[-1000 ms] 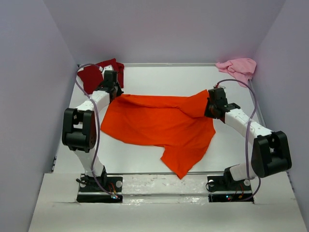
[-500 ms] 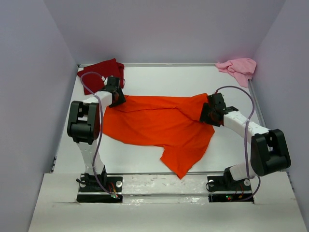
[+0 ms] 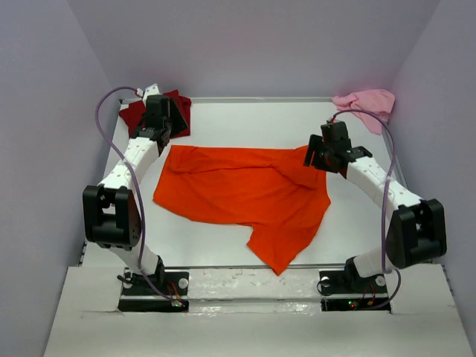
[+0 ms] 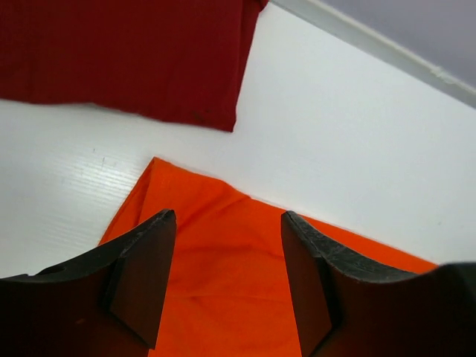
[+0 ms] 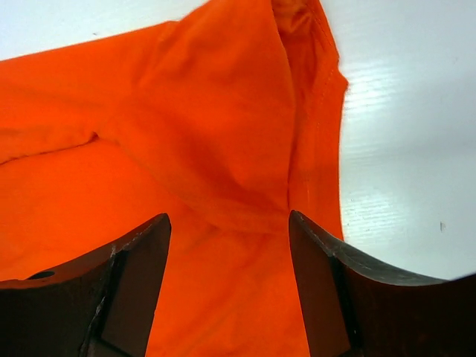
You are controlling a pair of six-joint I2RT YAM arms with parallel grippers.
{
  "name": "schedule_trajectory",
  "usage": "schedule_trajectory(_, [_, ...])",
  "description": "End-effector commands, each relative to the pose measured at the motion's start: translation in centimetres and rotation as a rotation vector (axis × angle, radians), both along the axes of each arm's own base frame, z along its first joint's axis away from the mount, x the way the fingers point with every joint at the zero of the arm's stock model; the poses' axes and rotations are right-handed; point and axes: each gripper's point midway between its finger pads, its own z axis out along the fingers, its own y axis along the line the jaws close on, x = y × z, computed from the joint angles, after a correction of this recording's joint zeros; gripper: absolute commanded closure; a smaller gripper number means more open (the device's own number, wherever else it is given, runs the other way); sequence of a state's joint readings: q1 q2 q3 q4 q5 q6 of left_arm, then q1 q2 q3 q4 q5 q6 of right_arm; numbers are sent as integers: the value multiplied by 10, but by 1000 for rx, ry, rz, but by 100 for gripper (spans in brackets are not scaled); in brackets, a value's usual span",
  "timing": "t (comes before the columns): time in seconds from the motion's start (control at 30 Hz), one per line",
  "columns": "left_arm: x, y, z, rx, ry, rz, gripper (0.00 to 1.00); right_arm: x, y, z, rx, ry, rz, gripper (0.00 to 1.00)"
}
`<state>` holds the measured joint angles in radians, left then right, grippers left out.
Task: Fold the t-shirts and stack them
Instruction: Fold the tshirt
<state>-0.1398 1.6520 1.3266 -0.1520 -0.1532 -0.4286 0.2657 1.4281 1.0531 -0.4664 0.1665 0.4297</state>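
Note:
The bright orange t-shirt (image 3: 238, 190) lies spread and rumpled across the middle of the table, one flap reaching toward the front edge. My left gripper (image 3: 158, 119) hovers open above its far left corner (image 4: 223, 260), nothing between the fingers. My right gripper (image 3: 327, 152) hovers open over the shirt's far right corner (image 5: 223, 149), also empty. The dark red t-shirt (image 3: 152, 111) lies bunched in the far left corner of the table, seen flat in the left wrist view (image 4: 126, 52). The pale pink t-shirt (image 3: 366, 104) is crumpled in the far right corner.
White table (image 3: 245, 123) is boxed in by pale walls on three sides, with a raised rim along the far edge (image 4: 372, 41). Both arm bases sit at the near edge (image 3: 152, 286).
Both grippers have opened, let go of the orange t-shirt's far corners and risen away. The shirt has settled flat on the table; the left arm swung toward the dark red t-shirt.

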Motion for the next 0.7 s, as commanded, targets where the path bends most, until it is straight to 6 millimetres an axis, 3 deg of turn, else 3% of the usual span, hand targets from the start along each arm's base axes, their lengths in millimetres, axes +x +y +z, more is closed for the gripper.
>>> schedule_trajectory(0.0, [-11, -7, 40, -37, -118, -54, 32, 31, 17, 6, 0, -27, 66, 30])
schedule_trajectory(0.23, [-40, -26, 95, -101, -312, -139, 31, 71, 30, -19, -6, -3, 85, 31])
schedule_trajectory(0.27, [-44, -27, 100, -102, -330, -143, 31, 74, 31, -36, -13, 33, 86, 31])
schedule_trajectory(0.33, [-55, -32, 110, -98, -377, -162, 31, 83, 33, -44, -21, 48, 89, 31])
schedule_trajectory(0.37, [-61, -31, 120, -80, -415, -150, 31, 84, 34, -58, -26, 79, 86, 31])
schedule_trajectory(0.57, [-74, -32, 136, -71, -458, -157, 28, 88, 44, -85, 0, 202, 92, 34])
schedule_trajectory(0.67, [-77, -30, 143, -64, -481, -149, 27, 92, 39, -84, -30, 194, 79, 34])
